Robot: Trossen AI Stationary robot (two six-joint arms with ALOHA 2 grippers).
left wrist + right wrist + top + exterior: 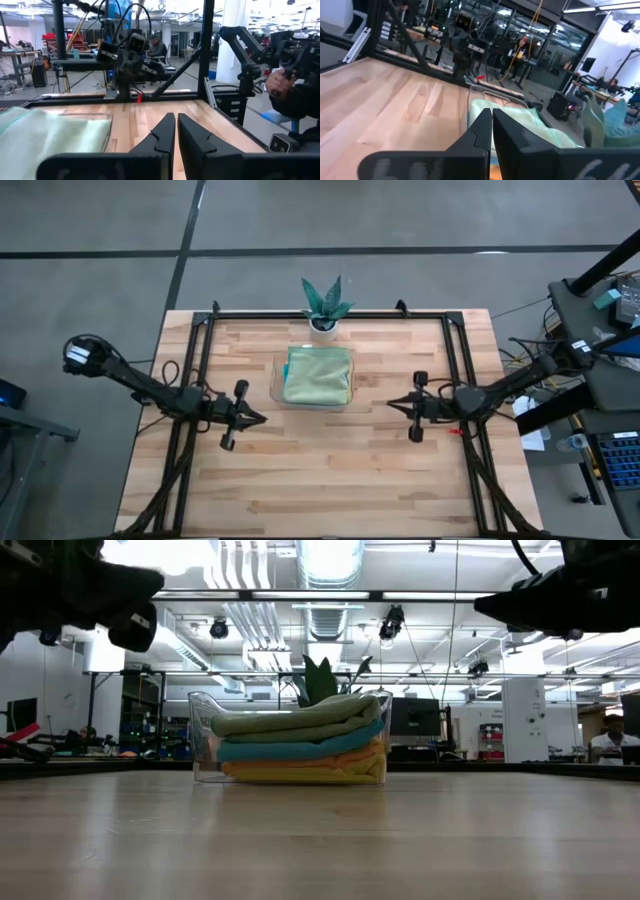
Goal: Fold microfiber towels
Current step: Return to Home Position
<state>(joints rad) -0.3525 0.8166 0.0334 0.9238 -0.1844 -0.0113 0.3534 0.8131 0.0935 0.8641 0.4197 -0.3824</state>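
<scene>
Folded microfiber towels (317,377) stacked flat in clear tray (277,380), frame centre, long axis left–right; left gripper (258,418) & right gripper (392,403) flank it, fingers together, empty.

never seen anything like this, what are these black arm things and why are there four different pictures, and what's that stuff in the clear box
They are two robot arms at a wooden table, each ending in a two-finger gripper. One picture looks straight down from above, one looks level across the table top, and two come from cameras on the arms' wrists. From above, the left gripper and the right gripper sit on either side of a clear plastic tray. Both are shut and hold nothing. The tray holds a stack of folded microfiber towels: pale green on top, teal-blue under it, then orange and yellow. A small potted plant stands just behind the tray. A person's hand shows in the room beyond the table.
</scene>
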